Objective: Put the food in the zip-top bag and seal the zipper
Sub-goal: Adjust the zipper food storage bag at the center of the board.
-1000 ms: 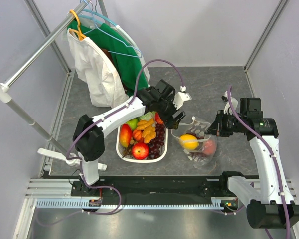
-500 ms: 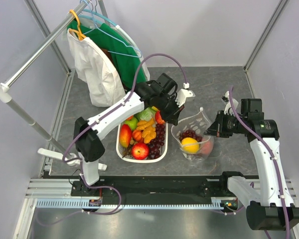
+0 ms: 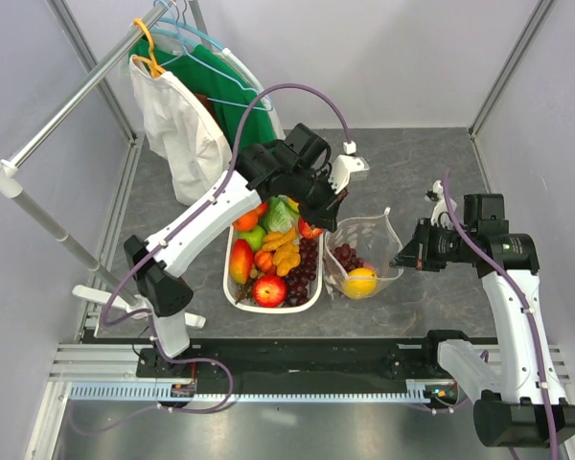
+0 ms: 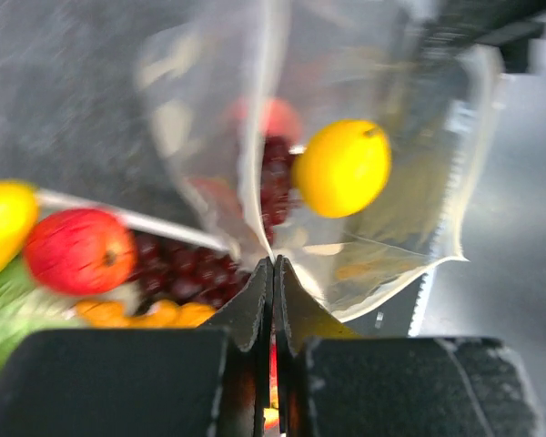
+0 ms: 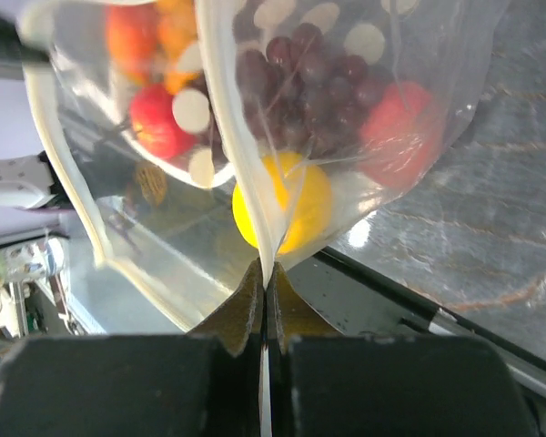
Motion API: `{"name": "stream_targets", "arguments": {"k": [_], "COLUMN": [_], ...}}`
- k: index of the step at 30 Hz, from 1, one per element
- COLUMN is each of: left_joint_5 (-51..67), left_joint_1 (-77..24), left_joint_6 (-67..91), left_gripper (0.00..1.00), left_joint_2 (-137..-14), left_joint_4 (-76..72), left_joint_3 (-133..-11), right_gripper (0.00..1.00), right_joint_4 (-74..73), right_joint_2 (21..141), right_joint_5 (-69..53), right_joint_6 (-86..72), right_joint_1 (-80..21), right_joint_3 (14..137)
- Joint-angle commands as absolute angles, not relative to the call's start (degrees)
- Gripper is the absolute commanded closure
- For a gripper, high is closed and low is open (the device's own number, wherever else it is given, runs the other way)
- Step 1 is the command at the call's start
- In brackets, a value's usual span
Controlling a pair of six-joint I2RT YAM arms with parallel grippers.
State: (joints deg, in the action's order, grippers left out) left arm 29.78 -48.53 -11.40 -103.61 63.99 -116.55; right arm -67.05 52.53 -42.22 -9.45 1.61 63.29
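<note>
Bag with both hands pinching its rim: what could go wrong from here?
1. The left hand and right hand each pinch only a thin edge of the bag. Loaded with the lemon, grapes and a red fruit, the film may slip free.
2. The bag's mouth gapes unsealed, so a tilt could spill fruit.
3. The basket sits close beside; a swinging bag might snag it.

Overhead from behind, wrist views close on shared bag (image 3: 372,244)
</note>
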Motion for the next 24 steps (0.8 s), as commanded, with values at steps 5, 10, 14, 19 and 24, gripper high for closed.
{"name": "stream_targets", "arguments": {"k": [5, 10, 14, 19, 24], "left_joint_5": [22.76, 21.53, 15.15, 8.88, 1.86], "left_joint_1": [-44.82, -43.16, -40.96, -40.52, -39.64], "left_joint_6": [-11.33, -13.09, -20.28, -28.64, -40.4], "left_gripper": [0.74, 0.27, 0.13, 0.12, 0.08], "left_joint_2": [-108.2, -102.33, -98.37, -93.61, -91.76], "left_joint_4": [62.31, 58.64, 58.18, 56.61, 55.37], "left_joint_3": [-118.75, -114.09, -108.57, -100.04, -91.77], "right_gripper": [1.0, 1.0, 1.0, 1.0, 1.0], "right_joint_4": [-64.78, -65.13, -65.04, -65.04, -65.21], "right_joint_2": [54.58, 53.88, 53.0, 52.47, 52.38], "right_joint_5": [-32.0, -29.09, -29.36, -29.62, -29.79], "right_joint_6": [-11.08, -10.72, -10.55, -10.55, -10.37], "right_joint_1": [1.58, 1.58, 1.58, 1.58, 1.67], "right_joint_3": [60.64, 61.0, 60.82, 60.56, 61.0]}}
